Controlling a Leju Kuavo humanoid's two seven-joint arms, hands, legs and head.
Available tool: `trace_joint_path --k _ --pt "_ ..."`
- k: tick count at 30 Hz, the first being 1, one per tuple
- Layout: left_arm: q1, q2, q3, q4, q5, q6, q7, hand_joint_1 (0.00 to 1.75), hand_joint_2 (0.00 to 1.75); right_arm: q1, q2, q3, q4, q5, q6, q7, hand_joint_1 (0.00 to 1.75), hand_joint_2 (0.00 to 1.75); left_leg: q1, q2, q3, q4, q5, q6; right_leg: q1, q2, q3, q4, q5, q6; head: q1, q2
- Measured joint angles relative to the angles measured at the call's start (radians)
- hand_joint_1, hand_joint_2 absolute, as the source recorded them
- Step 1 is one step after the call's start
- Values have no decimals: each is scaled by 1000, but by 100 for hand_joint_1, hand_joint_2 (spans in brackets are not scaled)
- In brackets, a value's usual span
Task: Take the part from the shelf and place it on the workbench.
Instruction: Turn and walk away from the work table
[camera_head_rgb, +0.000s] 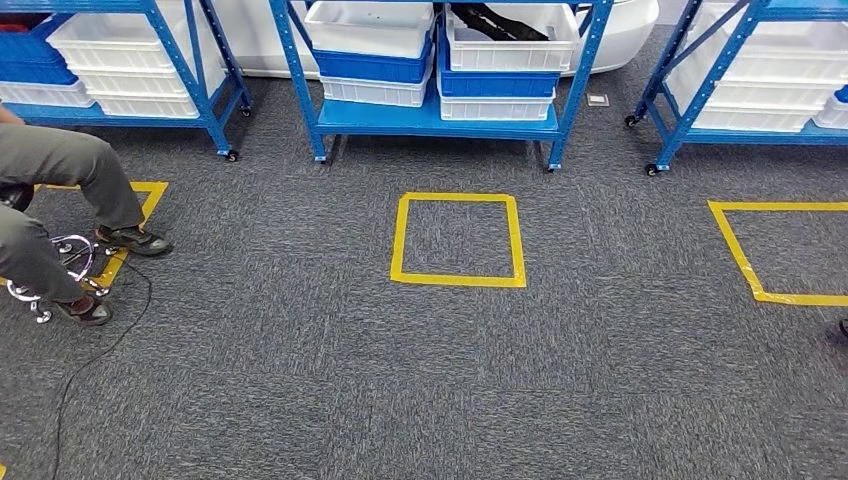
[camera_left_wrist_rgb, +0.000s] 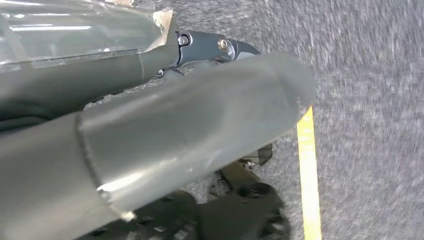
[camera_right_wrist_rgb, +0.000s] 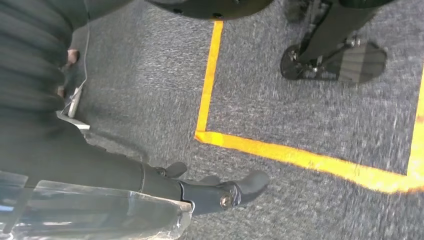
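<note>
The middle blue shelf (camera_head_rgb: 440, 118) stands ahead across the carpet, loaded with white and blue bins. A dark object (camera_head_rgb: 500, 20) lies in the upper right white bin (camera_head_rgb: 510, 45); I cannot tell what it is. My left hand (camera_left_wrist_rgb: 200, 115) hangs over the carpet with its thick grey thumb stretched out and dark fingers (camera_left_wrist_rgb: 215, 47) straight, holding nothing. My right hand (camera_right_wrist_rgb: 210, 192) also hangs low above the floor, its dark fingers (camera_right_wrist_rgb: 250, 182) extended and empty.
A yellow tape square (camera_head_rgb: 458, 240) marks the carpet before the middle shelf, another (camera_head_rgb: 780, 250) lies at the right. A seated person's legs (camera_head_rgb: 60, 170) and a stool base (camera_head_rgb: 60, 265) are at the left, with a cable (camera_head_rgb: 100, 350) trailing. More blue shelves (camera_head_rgb: 120, 60) flank both sides.
</note>
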Motion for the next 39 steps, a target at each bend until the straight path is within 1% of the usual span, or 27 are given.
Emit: trace_joint_path --k 1,2,3,4,6,7,9,12,14,16,17,18,19,20,21,22,23,24,26,28,30,32,33,34,35,37,39 --pt "2 0 0 0 0 0 0 0 0 -2 0 1 0 0 1 2 0 0 0 -14 -30 65 -30 -2 1 8 -1 0 1 -3 0 0" --pt "5 0 0 0 0 -1 1 0 0 -2 0 2 0 0 2 6 0 0 0 -20 -55 114 -44 -2 2 16 -1 0 1 -4 0 0" --pt "6 0 0 0 0 -1 1 0 0 -1 0 2 0 0 3 10 0 0 1 -22 -66 131 -39 -2 3 23 0 1 1 -4 0 0" --pt "7 1 0 0 0 -2 1 0 0 1 0 3 0 0 4 14 0 0 1 -23 -62 116 -17 -1 3 30 1 1 1 -4 0 0" --pt "7 3 0 0 0 -1 0 0 0 1 1 4 0 0 4 17 0 0 3 -24 -10 -5 56 5 3 40 5 1 -1 -2 0 0" --pt "6 4 0 0 0 1 -2 0 0 0 2 4 0 -1 4 18 0 0 3 -26 18 -69 79 9 7 44 4 2 -4 1 0 0" --pt "3 4 0 0 -1 5 -9 0 0 -1 3 4 0 -2 7 20 0 0 0 -28 47 -138 87 21 13 48 4 2 -8 12 1 0" --pt "1 3 0 -1 -2 13 -17 0 0 -1 1 4 0 -3 14 20 0 0 -2 -26 54 -150 84 47 17 47 10 24 -10 30 2 0" --pt "1 3 0 -1 -2 19 -17 0 0 -2 1 4 0 -3 15 21 0 0 -2 -21 65 -152 88 60 14 42 -18 83 -44 31 3 0" --pt "0 5 0 -1 -2 21 -17 0 0 -2 1 5 0 -3 16 22 0 0 -3 -17 68 -152 87 64 11 40 -85 205 -99 30 4 0" --pt "0 5 0 -1 -2 22 -16 0 0 0 1 5 0 -3 16 23 0 0 -3 -17 69 -152 86 63 9 40 -118 260 -118 32 4 0" --pt "0 5 0 -1 -2 22 -16 0 0 1 0 5 0 -3 16 24 0 0 -3 -17 70 -151 83 62 8 39 -138 287 -124 38 4 0" --pt "0 5 0 -1 -2 22 -14 0 0 3 0 5 0 -3 16 24 0 0 -3 -17 74 -151 80 60 7 39 -140 275 -111 45 4 0" --pt "1 4 0 0 -2 22 -13 0 0 3 -1 5 0 -3 16 25 0 0 -2 -17 79 -151 75 57 5 38 -124 227 -83 55 4 0" --pt "1 3 1 0 -2 22 -12 0 0 4 -2 5 0 -3 16 26 0 0 -1 -17 84 -151 70 53 3 34 -98 155 -46 63 5 0" --pt "1 2 0 0 -2 22 -11 0 0 4 -2 5 0 -3 17 26 0 0 -1 -17 92 -150 64 47 3 30 -76 93 -20 64 5 0" --pt "1 2 0 0 -2 22 -11 0 0 3 -3 5 0 -3 17 26 0 0 -2 -16 97 -150 59 41 6 26 -61 50 -4 57 6 0" --pt "0 2 0 0 -2 22 -11 0 0 3 -3 5 0 -3 18 26 0 0 -3 -16 100 -150 55 34 9 23 -54 29 5 46 5 0" --pt "-1 2 0 0 -2 24 -10 0 0 4 -3 5 0 -4 18 27 0 0 -4 -15 105 -145 50 24 12 24 -51 29 7 23 2 0" --pt "-3 3 0 -1 -3 26 -10 0 0 5 -2 5 0 -5 18 28 0 0 -1 -15 104 -123 39 16 6 27 -40 25 10 11 0 0" --pt "-6 3 0 -1 -5 27 -10 0 0 2 -2 5 0 -6 19 28 0 0 3 -17 61 -40 0 8 5 28 -29 22 7 1 -2 0" --pt "-6 2 0 -1 -9 28 -10 0 0 1 -3 5 0 -8 21 28 0 0 3 -18 -16 83 -49 2 10 29 -27 22 3 -7 -3 0" --pt "-5 2 0 -1 -10 28 -10 0 0 1 -2 5 0 -9 21 28 0 0 3 -18 -46 120 -57 1 12 29 -25 22 2 -10 -3 0" --pt "-4 3 0 -1 -11 29 -10 0 0 2 -2 5 0 -11 22 28 0 0 3 -18 -61 125 -46 1 14 30 -22 22 0 -12 -3 0" --pt "-4 3 0 -1 -11 29 -10 0 0 3 -2 5 0 -12 22 28 0 0 3 -18 -58 95 -16 4 16 31 -18 22 -2 -14 -3 0" --pt "-5 6 0 -1 -12 29 -9 0 0 3 0 5 1 -13 22 27 0 0 -1 -20 -16 -29 65 17 20 34 -12 22 -3 -15 -2 0" --pt "-7 8 0 -1 -14 29 -9 0 0 1 3 5 1 -13 22 26 0 0 -10 -24 9 -104 74 32 24 38 -11 22 -5 -12 -2 0"
